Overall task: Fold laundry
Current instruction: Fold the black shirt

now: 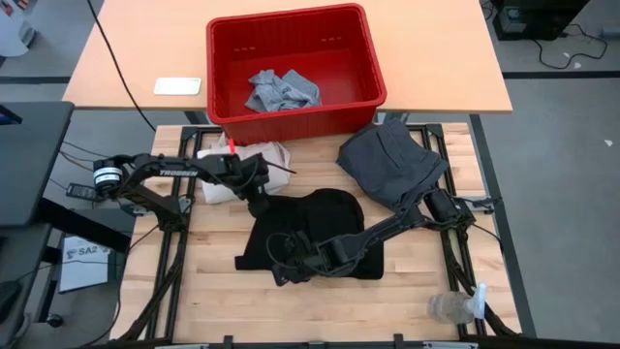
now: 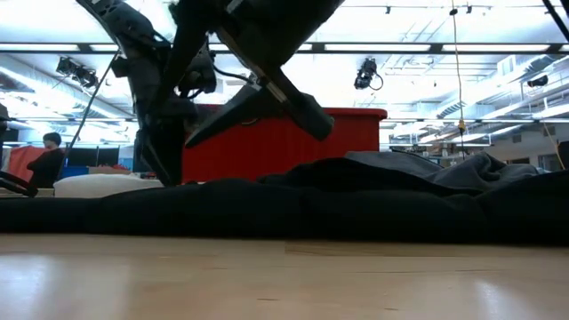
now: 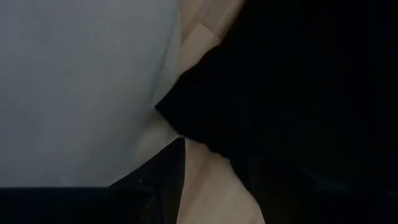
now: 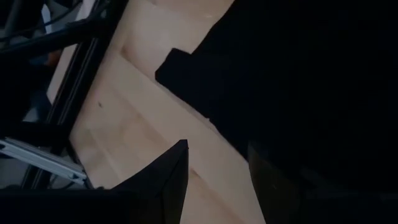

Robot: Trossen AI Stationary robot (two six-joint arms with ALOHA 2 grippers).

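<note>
The black garment [image 1: 320, 228] lies spread mid-bench [image 1: 417, 291], its long axis running across from left to right. The left pincer [image 1: 260, 206] hovers over its far-left corner and the right pincer [image 1: 283, 264] over its near-left edge; both pincers are open.

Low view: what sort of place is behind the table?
Probably a large open robotics lab or workshop: long ceiling light strips, a camera hung from the ceiling, and a person seated at the far left beyond the red plastic bin.
</note>
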